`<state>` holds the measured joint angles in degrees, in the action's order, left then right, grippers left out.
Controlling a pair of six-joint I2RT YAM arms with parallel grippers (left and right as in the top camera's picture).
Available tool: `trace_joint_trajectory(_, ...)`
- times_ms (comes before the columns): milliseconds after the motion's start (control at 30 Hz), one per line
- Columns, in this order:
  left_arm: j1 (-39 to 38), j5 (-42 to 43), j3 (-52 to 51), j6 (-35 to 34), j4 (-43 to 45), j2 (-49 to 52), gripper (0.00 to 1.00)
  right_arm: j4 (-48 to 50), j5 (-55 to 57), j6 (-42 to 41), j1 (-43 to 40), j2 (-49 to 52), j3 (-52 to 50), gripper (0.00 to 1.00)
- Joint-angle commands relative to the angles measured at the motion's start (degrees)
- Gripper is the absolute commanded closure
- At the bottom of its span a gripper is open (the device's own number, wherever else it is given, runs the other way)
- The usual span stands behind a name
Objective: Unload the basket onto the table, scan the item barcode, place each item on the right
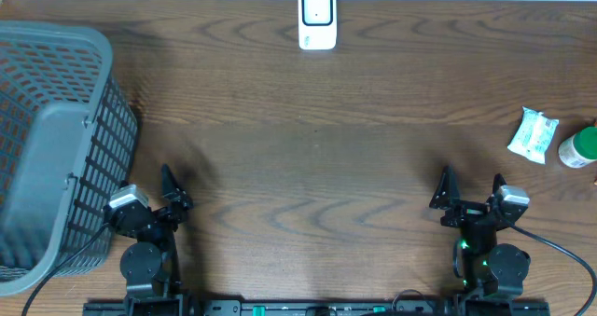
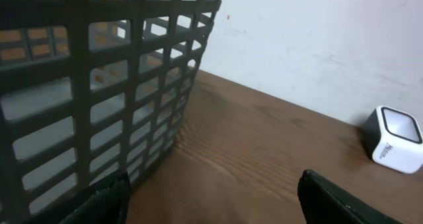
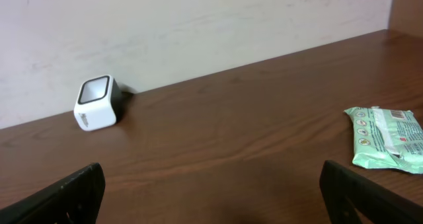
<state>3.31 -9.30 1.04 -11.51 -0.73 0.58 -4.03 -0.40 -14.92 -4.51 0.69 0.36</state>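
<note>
Dark wood table: at its near edge the left gripper (image 1: 175,187) and right gripper (image 1: 471,178) sit empty, jaws spread wide. Farther right lies the wipes packet (image 1: 533,135), flat, its long axis near-to-far and leaning slightly right, just beside a green-capped bottle (image 1: 578,148). The white scanner (image 1: 317,18) stands at far centre.

Table (image 1: 308,148) is finished in dark brown w/ wavy wood grain. Basket (image 1: 56,120) is moulded in grey, open grid pattern. Barcode scanner (image 1: 317,20) is cased in white, black-framed window. Packet (image 1: 533,135) is printed pale green & white. Bottle (image 1: 578,148): white, green cap.
</note>
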Motion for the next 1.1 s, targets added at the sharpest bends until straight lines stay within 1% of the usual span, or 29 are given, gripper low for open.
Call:
trace_joint_trajectory(0,-0.6,-0.1,-0.8,1.4,-2.8,-0.5,0.18,-0.3,0.3,-0.7,0.5,-0.3,0.0,0.01)
trace_joint_trajectory(100,-1.8,-0.1,-0.8,1.4,-2.8,-0.5,0.19,-0.3,0.3,-0.7,0.5,-0.3,0.0,0.01)
trace_joint_trajectory(1067,-1.8,1.0,-0.8,1.4,-2.8,-0.2,0.19,-0.3,0.3,-0.7,0.5,-0.3,0.0,0.01)
